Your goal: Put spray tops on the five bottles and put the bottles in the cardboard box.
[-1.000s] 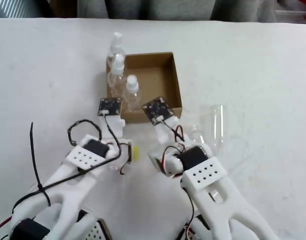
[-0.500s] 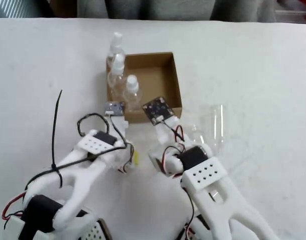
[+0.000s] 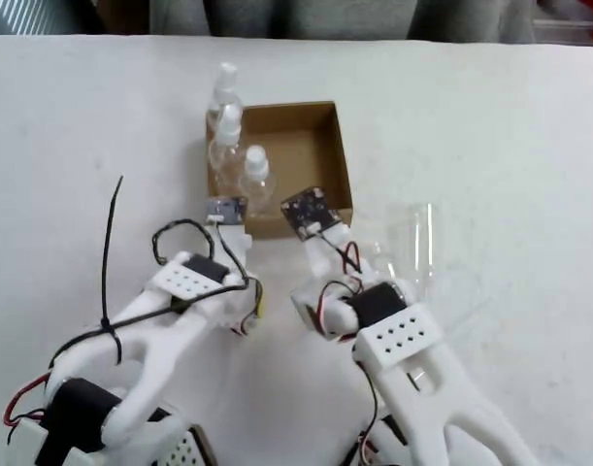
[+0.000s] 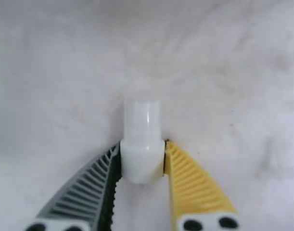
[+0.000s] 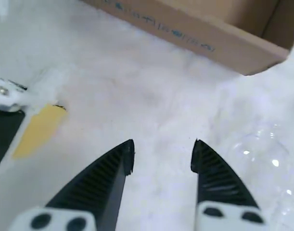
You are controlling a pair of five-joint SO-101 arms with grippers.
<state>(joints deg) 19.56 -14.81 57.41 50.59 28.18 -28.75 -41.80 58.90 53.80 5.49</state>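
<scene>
A white spray top (image 4: 142, 144) lies on the table with my left gripper (image 4: 142, 159) shut on it, between the grey finger and the yellow finger (image 4: 195, 192). From above, that gripper (image 3: 257, 303) sits just in front of the cardboard box (image 3: 325, 160). Three capped bottles stand along the box's left side, seemingly inside: (image 3: 223, 92), (image 3: 226, 136), (image 3: 256, 177). A clear uncapped bottle (image 3: 412, 243) lies on the table right of the box and also appears beside my right gripper as bottle (image 5: 262, 149). My right gripper (image 5: 161, 147) is open over bare table near the box's front wall (image 5: 209, 33).
The left arm's yellow finger (image 5: 38, 130) lies close beside my right gripper. Both arms (image 3: 180, 291) (image 3: 383, 320) crowd the strip in front of the box. A loose black cable tie (image 3: 107, 252) sticks up from the left arm.
The left arm swung and tipped down toward the table, its camera board dropping lower in front of the box. The right arm only edged slightly to the right.
</scene>
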